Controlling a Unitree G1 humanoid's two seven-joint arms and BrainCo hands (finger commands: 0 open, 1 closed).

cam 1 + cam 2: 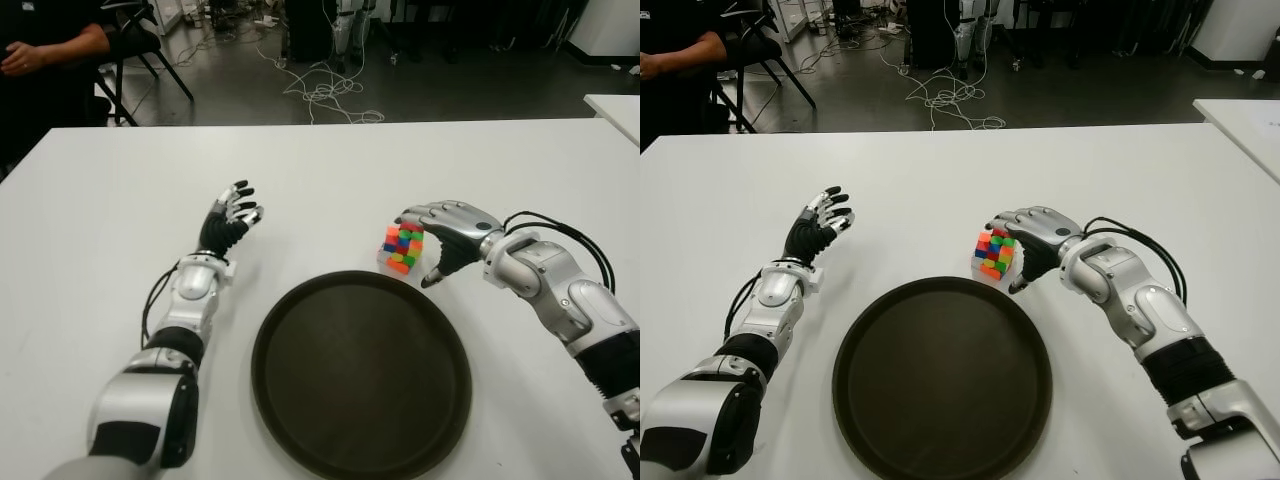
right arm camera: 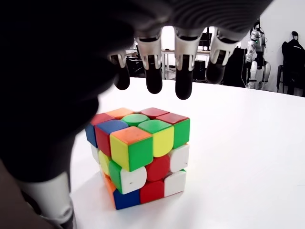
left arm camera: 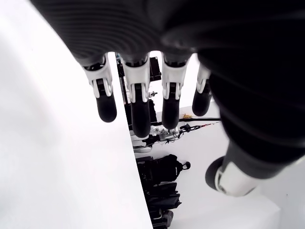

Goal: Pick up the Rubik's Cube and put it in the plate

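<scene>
None of the task is finished yet: the Rubik's Cube (image 2: pixel 138 155) is sitting on the white table (image 1: pixel 330 170), just under the fingers (image 2: pixel 183 88) of the right robot hand (image 1: pixel 440 240), not in the plate (image 1: pixel 360 375). That robot hand is arching over the cube with fingers spread and thumb apart, gripping nothing as far as its wrist view shows. The plate is lying near the hand, on its palm side toward the robot, with nothing in it. Grasping, lifting and placing are all remaining. The left robot hand (image 1: pixel 230 220) is showing beside the plate's left edge, fingers relaxed and holding nothing.
</scene>
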